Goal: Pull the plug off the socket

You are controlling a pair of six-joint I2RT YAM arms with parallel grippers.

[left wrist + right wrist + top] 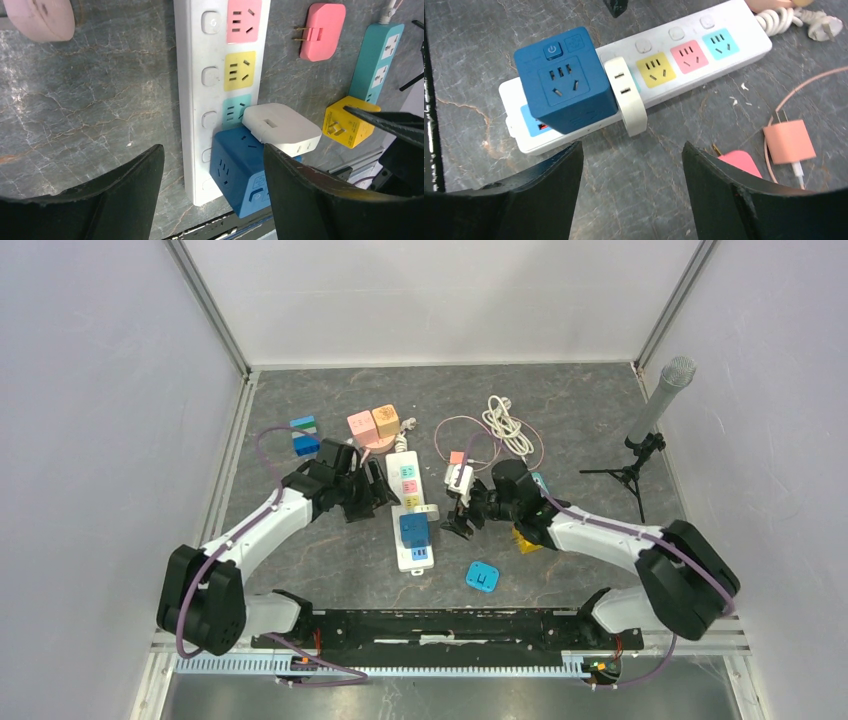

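Observation:
A white power strip (405,490) lies mid-table with pink, yellow and teal sockets. A blue cube adapter (415,530) is plugged into its near end. A flat white plug (427,512) sits in the teal socket right beside the cube. My left gripper (372,495) is open just left of the strip. In the left wrist view the cube (240,170) and white plug (280,127) lie ahead of its open gripper (214,148). My right gripper (456,523) is open and empty just right of the strip. The right wrist view shows the cube (564,82) and plug (626,97) beyond that gripper (631,146).
A yellow cube adapter (347,122), a teal strip (377,60) and a pink adapter (320,30) lie right of the strip. A salmon charger (789,142) lies nearby. A small blue adapter (483,576) is near front. A microphone stand (645,425) stands at right. Coloured blocks (372,425) sit behind.

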